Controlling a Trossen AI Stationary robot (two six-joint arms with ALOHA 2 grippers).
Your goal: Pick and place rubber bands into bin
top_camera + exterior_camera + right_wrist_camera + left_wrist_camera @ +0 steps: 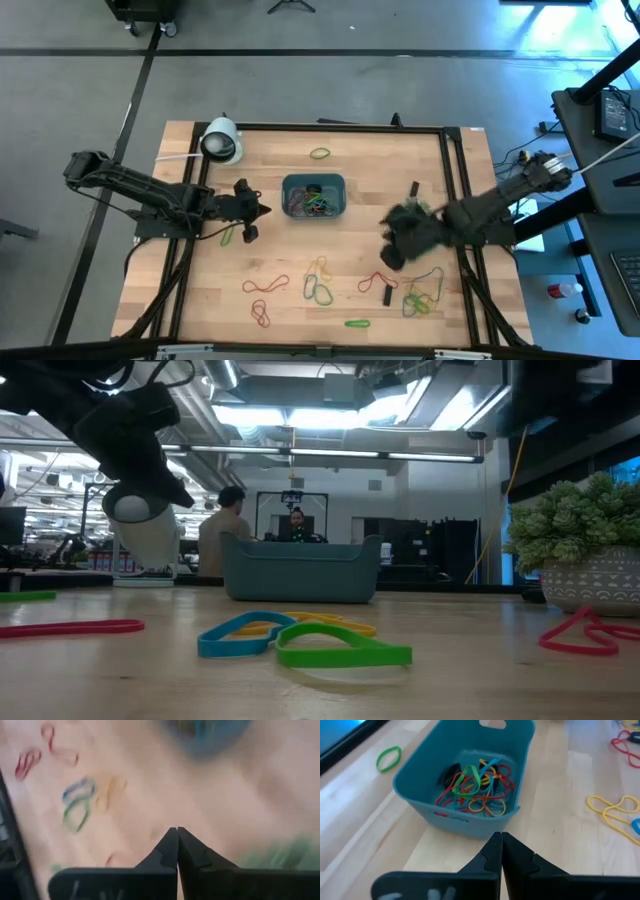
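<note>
Your left gripper [499, 851] is clenched on nothing, and the bin [427, 802], a shallow teal tray with rounded corners, sits just ahead of its tips, holding a tangle of red, green, yellow and blue rubber bands [477, 790]. Your right gripper [177, 847] is clenched empty too, with loose bands [318, 280] scattered on the counter [250, 250] beyond it.

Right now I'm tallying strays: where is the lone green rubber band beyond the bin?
In the high view the green rubber band lies alone near the table's far edge, just beyond the bin, right of the white dome.
</note>
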